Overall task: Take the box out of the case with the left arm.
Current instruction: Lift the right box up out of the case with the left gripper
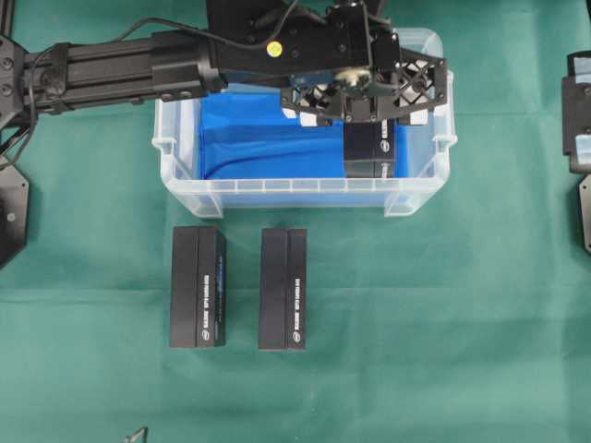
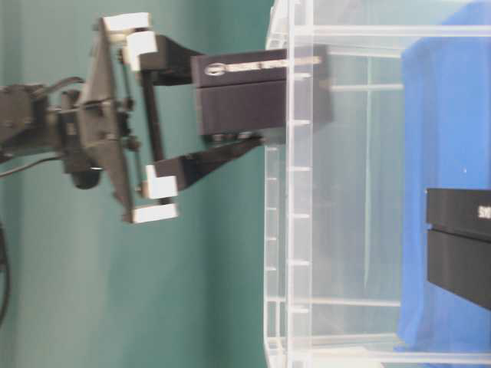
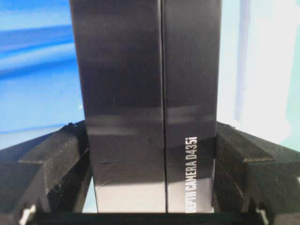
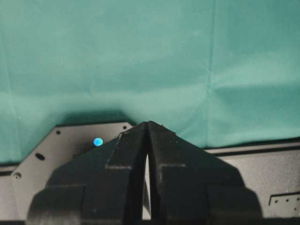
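surface (image 1: 416,369): green cloth cover, wrinkled; carries everything.
case (image 1: 185,189): clear plastic tub, rimmed, at far-middle of surface; long side parallel to far edge.
blue cloth (image 1: 249,138): lines case floor, rumpled.
left arm (image 1: 111,69): black, boxy forearm, comes in from left edge, reaches over far rim of case toward its right end.
left hand (image 2: 230,103): lattice frame, white fittings; fingers (image 2: 203,161) clamped on both sides of held box, pointing down into case.
held box (image 2: 245,96): black, long, standing on end, gripped by its upper end between left fingers; upper part above case rim, lower end inside the case's right end. In left wrist view fills middle of frame, seam down its length, white print "DEPTH CAMERA D435i" (image 3: 191,173).
second box in case (image 2: 460,241): black, seen through clear wall in table-level view; resting on blue cloth or not, cannot tell.
two boxes outside (image 1: 198,287): black, lying flat side by side on surface, just beside near wall of case, apart from each other; other one (image 1: 283,289) to its right.
right hand (image 4: 146,154): at right edge of surface, fingers together, only a thin slit between, holding nothing; green cloth and grey base plate (image 4: 70,140) below.
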Robot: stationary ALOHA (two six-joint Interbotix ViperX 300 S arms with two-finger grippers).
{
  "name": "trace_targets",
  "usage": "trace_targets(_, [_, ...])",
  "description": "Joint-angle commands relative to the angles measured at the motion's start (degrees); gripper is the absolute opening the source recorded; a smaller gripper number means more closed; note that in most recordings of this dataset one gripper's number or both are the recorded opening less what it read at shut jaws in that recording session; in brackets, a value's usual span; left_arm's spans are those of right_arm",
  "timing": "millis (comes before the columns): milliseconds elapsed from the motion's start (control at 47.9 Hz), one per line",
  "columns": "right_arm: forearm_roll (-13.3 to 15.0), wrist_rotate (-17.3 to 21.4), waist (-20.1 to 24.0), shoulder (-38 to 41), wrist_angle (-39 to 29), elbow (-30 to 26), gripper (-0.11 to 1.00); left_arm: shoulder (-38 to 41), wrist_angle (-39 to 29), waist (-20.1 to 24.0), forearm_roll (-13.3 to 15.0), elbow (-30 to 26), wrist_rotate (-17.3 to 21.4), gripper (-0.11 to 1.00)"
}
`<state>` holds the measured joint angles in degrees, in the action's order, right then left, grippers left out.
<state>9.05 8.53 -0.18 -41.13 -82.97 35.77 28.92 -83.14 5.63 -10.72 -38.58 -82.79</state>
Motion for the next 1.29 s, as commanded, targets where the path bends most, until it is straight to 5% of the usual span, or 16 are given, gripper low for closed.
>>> trace_targets(0, [-0.1,0.0,0.0,-0.1,0.1,-0.5,0.02,-1.8,-2.8,-0.8,-0.1,-5.4,0.4,0.61])
trace_targets(480, [-0.1,0.0,0.0,-0.1,0.1,-0.5,0.02,0.6,-13.3,-1.4,-0.1,-19.9,1.8,0.61])
trace_targets(1273, [-0.1,0.0,0.0,-0.1,0.1,-0.5,0.02,0.4,-15.2,-1.1,-0.4,-19.9,1.8,0.61])
